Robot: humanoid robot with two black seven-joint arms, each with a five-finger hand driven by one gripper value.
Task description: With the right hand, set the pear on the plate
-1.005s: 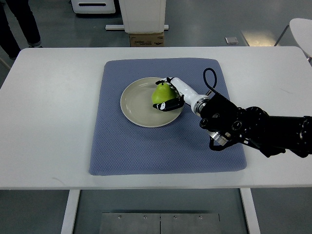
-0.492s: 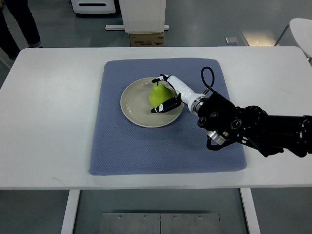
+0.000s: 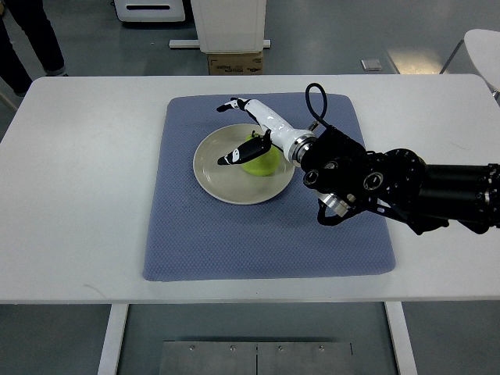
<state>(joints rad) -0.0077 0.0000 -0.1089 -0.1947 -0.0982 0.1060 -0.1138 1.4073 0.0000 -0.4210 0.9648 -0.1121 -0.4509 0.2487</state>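
A green pear (image 3: 261, 162) stands on the beige plate (image 3: 216, 173), in its right half. My right hand (image 3: 232, 130) reaches in from the right, over the plate's upper part, with its black fingers spread wide and holding nothing. One finger (image 3: 233, 156) hangs just left of the pear, another finger (image 3: 231, 102) points past the plate's far rim. The pear is partly hidden under the hand. The left hand does not show.
The plate sits on a blue mat (image 3: 266, 226) in the middle of a white table (image 3: 78, 195). A person's legs (image 3: 31, 35) stand at the far left corner. A cardboard box (image 3: 234, 62) and a white pedestal stand beyond the table.
The hand has let go of the pear, spread its fingers and moved up and to the left over the plate. The pear still stands upright on the plate.
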